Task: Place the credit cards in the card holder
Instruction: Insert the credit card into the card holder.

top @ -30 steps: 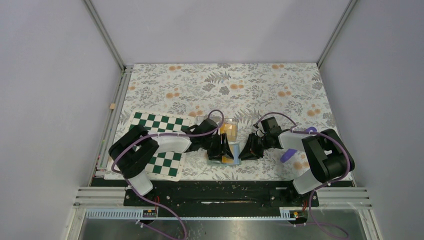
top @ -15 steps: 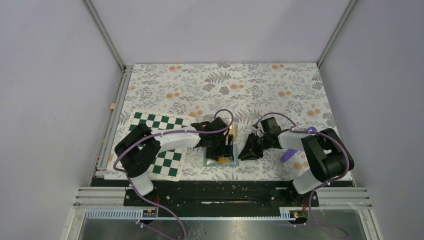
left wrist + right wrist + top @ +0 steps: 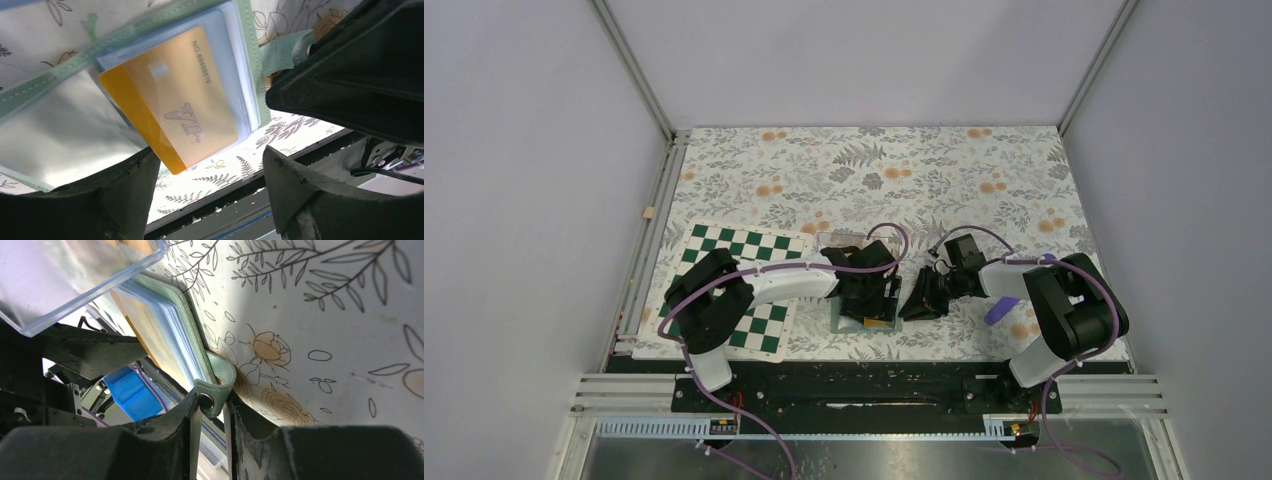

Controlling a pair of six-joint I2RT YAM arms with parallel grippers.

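1 credit card (image 3: 175,105), in card holder (image 3: 247,60) — by spread left fingers (image 3: 115,200)

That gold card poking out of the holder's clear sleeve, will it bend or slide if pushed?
Probably stiff: the gold card looks flat where it overhangs. Likely slippery: glossy face on the clear sleeve, so it should slide, maybe skewing, since it's tilted.

Soft, even overhead light fills the top view, which is sharp throughout, with only faint shadows on the table (image 3: 984,160). From the left wrist, the credit card (image 3: 172,102) shows a pale sheen and the clear sleeve (image 3: 55,135) beside it glares grey-white; the left gripper (image 3: 209,162) looms dark and blurred. From the right wrist, the card holder (image 3: 200,352) is crisp, the right gripper (image 3: 212,410) an unlit, soft mass
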